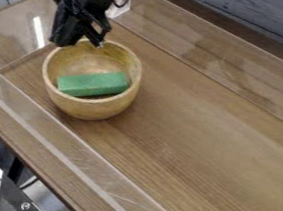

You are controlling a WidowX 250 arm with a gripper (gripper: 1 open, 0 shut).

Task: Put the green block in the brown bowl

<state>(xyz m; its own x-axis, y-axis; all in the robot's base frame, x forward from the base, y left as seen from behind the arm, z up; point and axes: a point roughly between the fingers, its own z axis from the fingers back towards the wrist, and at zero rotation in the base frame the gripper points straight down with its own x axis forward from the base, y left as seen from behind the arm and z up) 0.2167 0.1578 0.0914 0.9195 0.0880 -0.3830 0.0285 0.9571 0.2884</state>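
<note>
The green block [93, 84] lies flat inside the hollow of the brown bowl [54, 92], tilted slightly, nothing touching it. The bowl stands on the wooden table at the left. My gripper [70, 37] hangs just above the bowl's far-left rim, its black fingers drawn together with nothing between them. The arm reaches down from the top of the view.
A clear plastic wall [45, 133] runs around the wooden table [207, 138]. A small clear bracket stands at the back edge, partly hidden behind the arm. Bare wood stretches to the right of the bowl.
</note>
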